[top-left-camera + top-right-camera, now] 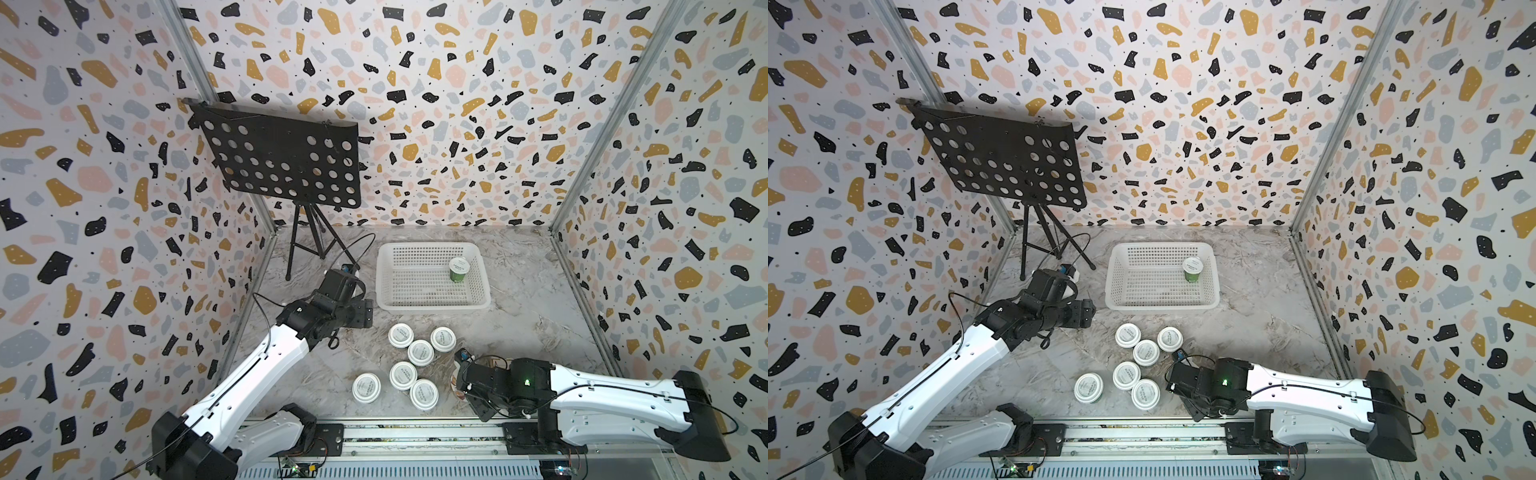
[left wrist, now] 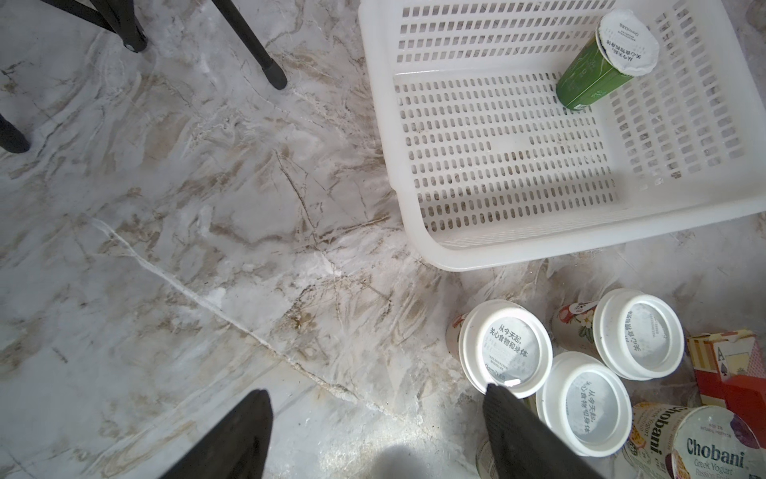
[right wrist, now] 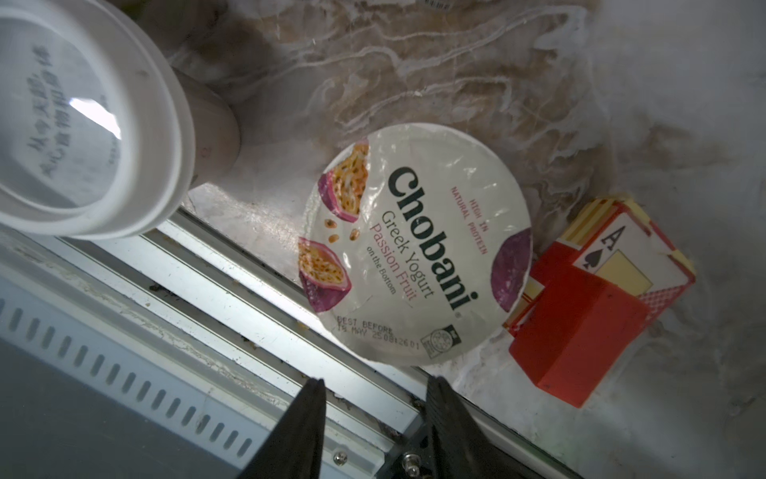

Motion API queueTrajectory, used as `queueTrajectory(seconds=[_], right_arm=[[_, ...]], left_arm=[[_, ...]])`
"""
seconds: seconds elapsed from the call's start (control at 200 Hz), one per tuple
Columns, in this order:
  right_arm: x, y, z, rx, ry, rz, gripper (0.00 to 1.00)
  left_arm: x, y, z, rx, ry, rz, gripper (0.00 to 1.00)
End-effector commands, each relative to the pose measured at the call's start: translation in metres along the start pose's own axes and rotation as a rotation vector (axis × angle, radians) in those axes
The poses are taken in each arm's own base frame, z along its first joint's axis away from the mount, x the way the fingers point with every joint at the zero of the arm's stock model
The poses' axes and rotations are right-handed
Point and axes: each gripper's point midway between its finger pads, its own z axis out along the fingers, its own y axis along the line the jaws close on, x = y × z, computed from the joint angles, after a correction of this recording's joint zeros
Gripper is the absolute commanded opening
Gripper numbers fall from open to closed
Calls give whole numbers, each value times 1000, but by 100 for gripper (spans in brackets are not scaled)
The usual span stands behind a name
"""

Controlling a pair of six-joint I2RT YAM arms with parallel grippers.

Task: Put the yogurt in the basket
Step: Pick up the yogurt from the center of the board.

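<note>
In both top views the basket [image 1: 432, 306] lies at 12 o'clock from six white cups [image 1: 420, 352] clustered on the marble. A green-sided cup [image 1: 458, 270] stands upright in the basket's 2 o'clock corner. A black music stand [image 1: 282, 158] rises at 10 o'clock.

At 3 o'clock of the cluster the right arm covers the Chobani cup [image 3: 414, 244], which has a red card box [image 3: 580, 331] showing an ace of spades just beside it and the metal rail [image 3: 207, 269] on its other side. The right gripper [image 3: 375, 380] is narrowly parted and empty, short of the lid. The left gripper [image 2: 377, 392] is wide and empty.

The foil reads "Chobani Greek Yogurt Passion Fruit on the Bottom", "High in natural protein" and "BEST BEFORE 18 MAY". The white lids carry Chinese print.
</note>
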Motion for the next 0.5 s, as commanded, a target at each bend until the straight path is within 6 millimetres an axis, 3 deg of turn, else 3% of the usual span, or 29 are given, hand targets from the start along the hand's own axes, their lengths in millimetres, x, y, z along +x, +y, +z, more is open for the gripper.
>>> queueTrajectory(seconds=[0.0,0.105,0.28,0.496], right_arm=[[-3,-4,2,33,-11,4,50],[-5,-3,5,50,-12,-21,68],[-7,-7,9,90,-12,-52,86],[-14,-12,15,154,-20,-77,94]], left_arm=[[-11,-1,-5,2,-46,13,84],[-10,0,-6,-3,-49,14,85],[-9,1,-7,-6,-51,14,86],[-9,2,-7,-9,-53,14,87]])
